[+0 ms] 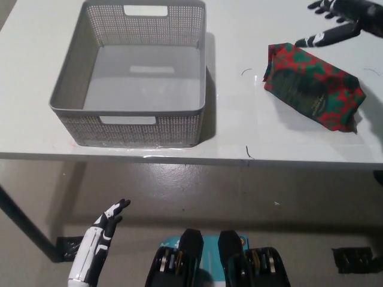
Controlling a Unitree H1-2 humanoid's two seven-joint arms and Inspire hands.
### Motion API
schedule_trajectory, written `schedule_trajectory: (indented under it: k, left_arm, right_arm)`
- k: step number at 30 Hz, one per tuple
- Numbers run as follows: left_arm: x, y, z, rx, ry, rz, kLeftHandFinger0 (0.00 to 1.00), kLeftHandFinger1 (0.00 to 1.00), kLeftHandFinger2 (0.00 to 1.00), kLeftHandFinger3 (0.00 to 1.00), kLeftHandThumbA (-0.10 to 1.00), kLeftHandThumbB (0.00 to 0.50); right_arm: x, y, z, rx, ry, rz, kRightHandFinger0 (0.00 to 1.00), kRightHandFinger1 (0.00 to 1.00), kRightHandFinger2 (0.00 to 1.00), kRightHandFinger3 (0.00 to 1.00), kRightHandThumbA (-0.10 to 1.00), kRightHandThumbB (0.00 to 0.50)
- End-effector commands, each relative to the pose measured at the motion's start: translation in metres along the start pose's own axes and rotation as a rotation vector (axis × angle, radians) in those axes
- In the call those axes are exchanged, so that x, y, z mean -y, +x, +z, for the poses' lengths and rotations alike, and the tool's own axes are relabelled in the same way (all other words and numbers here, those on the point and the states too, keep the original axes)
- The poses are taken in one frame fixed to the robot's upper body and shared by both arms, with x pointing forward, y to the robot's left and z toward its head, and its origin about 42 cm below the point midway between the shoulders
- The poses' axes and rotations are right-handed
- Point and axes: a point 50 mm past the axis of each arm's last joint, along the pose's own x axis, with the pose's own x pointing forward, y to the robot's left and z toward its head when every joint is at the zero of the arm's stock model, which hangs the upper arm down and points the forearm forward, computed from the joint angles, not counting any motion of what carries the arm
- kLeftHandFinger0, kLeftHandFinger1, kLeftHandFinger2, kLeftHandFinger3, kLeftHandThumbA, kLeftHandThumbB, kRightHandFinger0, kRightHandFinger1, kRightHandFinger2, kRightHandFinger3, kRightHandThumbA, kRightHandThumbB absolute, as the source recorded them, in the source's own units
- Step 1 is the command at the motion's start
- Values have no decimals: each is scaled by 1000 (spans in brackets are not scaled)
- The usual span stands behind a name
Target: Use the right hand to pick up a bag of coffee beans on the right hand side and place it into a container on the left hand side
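Head view: the black right robot hand (pixel 342 18) hovers, fingers spread and empty, just beyond the red-and-green foil coffee bag (pixel 312 85) lying flat on the white counter (pixel 239 113). Reach step, I'd say; next it must drop and clamp. The grey mesh plastic basket (pixel 72 81) waits leftward. The white left robot hand (pixel 96 242) hangs low, released.

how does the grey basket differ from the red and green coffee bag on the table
The basket is plain grey with perforated walls and handle slots; the coffee bag is patterned red and green. The basket is clearly larger, stands open-topped and square to the table edge, and holds nothing; the bag lies flat on its side, angled. The basket sits on the left, away from both hands; the bag sits on the right, with the black right hand above its far end. Both rest on the white table.
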Motion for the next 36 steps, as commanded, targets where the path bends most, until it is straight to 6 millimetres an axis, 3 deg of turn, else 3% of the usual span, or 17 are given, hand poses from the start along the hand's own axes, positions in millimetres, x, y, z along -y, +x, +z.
schedule_trajectory:
  k: [1, 5, 8, 14, 18, 19, 26, 27, 30, 31, 32, 33, 34, 35, 36]
  left_arm:
    - [-4, 1, 11, 48, 8, -11, 1000, 1000, 1000, 1000, 1000, 182]
    - [-3, -3, 9, 44, 3, -8, 1000, 1000, 1000, 1000, 1000, 172]
    - [-2, -3, 7, 47, -10, -11, 1000, 1000, 1000, 1000, 1000, 188]
    - [-4, -4, 7, 56, -20, -18, 1000, 1000, 1000, 1000, 1000, 205]
    - [-1, -7, 5, 56, -29, -32, 1000, 1000, 1000, 1000, 1000, 222]
    - [0, -8, 5, 54, -32, -36, 1000, 1000, 1000, 1000, 1000, 233]
    - [1, -5, 6, 55, -50, -49, 1000, 1000, 1000, 1000, 1000, 285]
    - [2, -4, 7, 57, -49, -51, 1000, 1000, 1000, 1000, 1000, 287]
    - [2, -3, 7, 61, -43, -47, 1000, 1000, 1000, 1000, 1000, 291]
    - [2, -3, 7, 63, -46, -47, 1000, 1000, 1000, 1000, 1000, 291]
    - [2, -3, 7, 65, -46, -49, 1000, 1000, 1000, 1000, 1000, 287]
    - [2, -2, 8, 66, -43, -47, 1000, 1000, 1000, 1000, 1000, 290]
    - [1, 0, 9, 67, -37, -47, 1000, 1000, 1000, 1000, 1000, 299]
    - [0, 1, 9, 69, -35, -47, 1000, 1000, 1000, 1000, 1000, 301]
    - [-1, 2, 10, 75, -31, -46, 1000, 1000, 1000, 1000, 1000, 301]
  right_arm:
    - [12, -3, 3, -6, -64, -23, 1000, 1000, 1000, 1000, 859, 500]
    - [-3, 4, -5, -54, -82, 14, 1000, 1000, 1000, 1000, 816, 500]
    - [-17, 13, -15, -113, -164, 60, 1000, 1000, 1000, 1000, 837, 500]
    - [-48, 26, -39, -180, -183, 125, 1000, 1000, 1000, 1000, 771, 500]
    - [-86, 35, -63, -213, -190, 183, 1000, 1000, 1000, 1000, 753, 500]
    - [-111, 41, -72, -227, -198, 230, 1000, 1000, 1000, 1000, 790, 500]
    - [-184, 59, -83, -246, -238, 308, 1000, 1000, 1000, 1000, 783, 500]
    - [-196, 61, -81, -229, -228, 298, 1000, 1000, 1000, 1000, 745, 500]
    - [-209, 67, -73, -198, -222, 191, 1000, 1000, 1000, 1000, 627, 500]
    - [-211, 68, -71, -165, -200, 127, 1000, 1000, 1000, 1000, 481, 475]
    - [-214, 68, -71, -107, -198, 12, 700, 836, 937, 977, 199, 376]
    - [-215, 68, -71, -89, -206, -57, 221, 413, 587, 634, -73, 271]
    - [-214, 67, -70, -61, -230, -139, 77, 262, 499, 480, -95, 209]
    - [-213, 67, -70, -50, -238, -166, 16, 286, 564, 462, -99, 199]
    - [-210, 67, -68, -14, -211, -209, 0, 402, 791, 567, -100, 151]
